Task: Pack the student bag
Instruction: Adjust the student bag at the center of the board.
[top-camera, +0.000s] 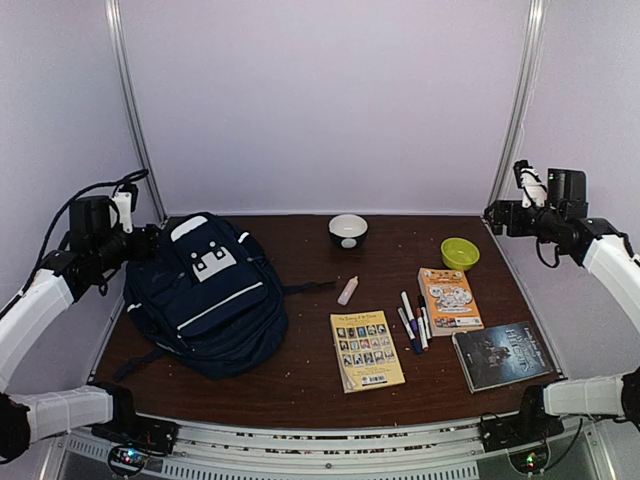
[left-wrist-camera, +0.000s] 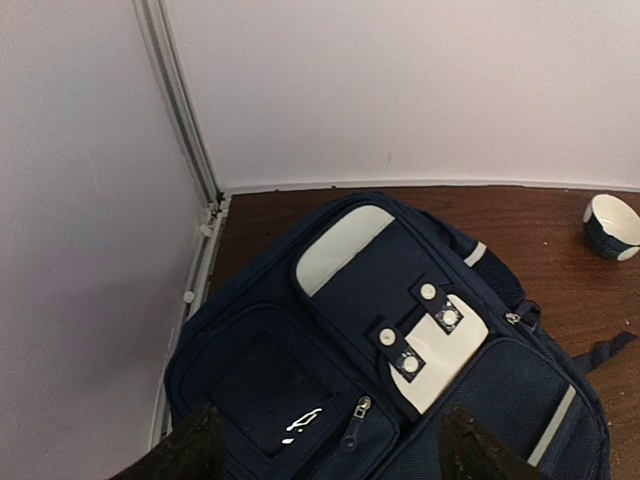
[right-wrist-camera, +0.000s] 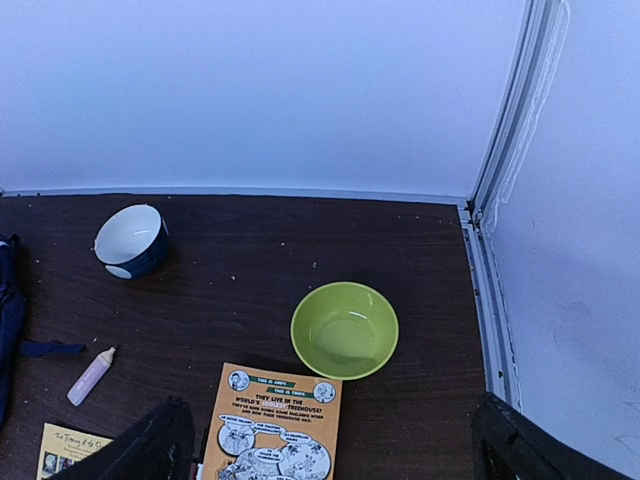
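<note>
The student bag (top-camera: 205, 295), navy with white trim, lies flat on the left of the table, front side up and its zips shut. In the left wrist view the student bag (left-wrist-camera: 400, 350) fills the lower frame. My left gripper (top-camera: 146, 243) hovers above its top left corner, open, nothing between the fingers (left-wrist-camera: 190, 452). My right gripper (top-camera: 496, 213) hangs high at the back right, open and empty, above a green bowl (right-wrist-camera: 344, 330) and an orange book (right-wrist-camera: 275, 425).
Right of the bag lie a yellow book (top-camera: 366, 350), several markers (top-camera: 414, 320), the orange book (top-camera: 449, 300) and a dark book (top-camera: 503, 355). A small pink bottle (top-camera: 347, 290), a blue-and-white bowl (top-camera: 348, 230) and the green bowl (top-camera: 459, 253) stand further back. Walls enclose three sides.
</note>
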